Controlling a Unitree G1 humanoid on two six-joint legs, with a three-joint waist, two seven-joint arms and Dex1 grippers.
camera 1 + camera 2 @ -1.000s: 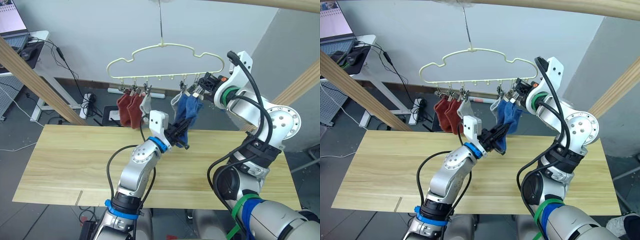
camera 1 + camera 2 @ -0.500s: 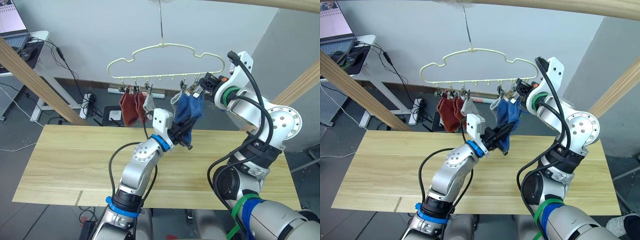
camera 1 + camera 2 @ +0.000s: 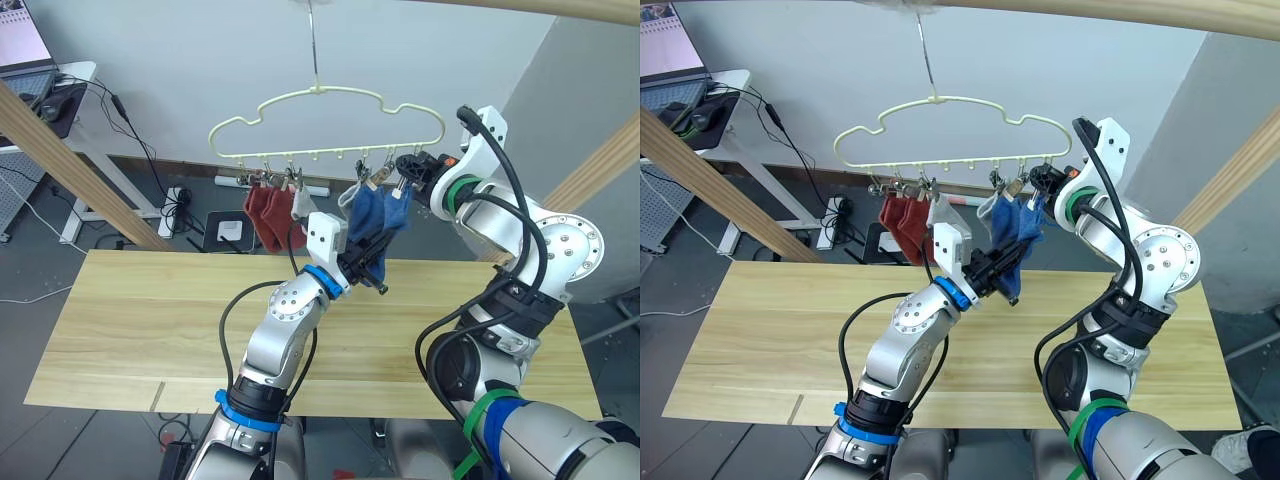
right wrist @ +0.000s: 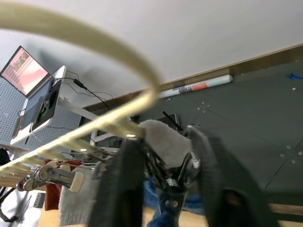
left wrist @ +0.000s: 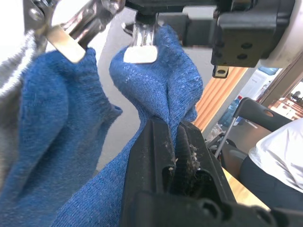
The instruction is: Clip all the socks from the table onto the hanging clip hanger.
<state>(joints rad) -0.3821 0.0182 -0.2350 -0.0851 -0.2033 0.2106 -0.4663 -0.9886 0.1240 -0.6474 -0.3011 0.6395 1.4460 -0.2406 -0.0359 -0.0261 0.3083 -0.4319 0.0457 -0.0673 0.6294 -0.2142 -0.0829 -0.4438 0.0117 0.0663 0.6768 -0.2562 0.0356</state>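
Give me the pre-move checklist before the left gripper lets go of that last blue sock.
1. Left gripper shut on the last blue sock: ok.
2. Sock top up at the end clip: ok.
3. Right gripper fingers around that clip: ok.
4. Clip actually biting the sock: cannot tell.
5. Other socks, rust red, grey and blue, hanging from the clip hanger: ok.
6. No socks left on the table: ok.
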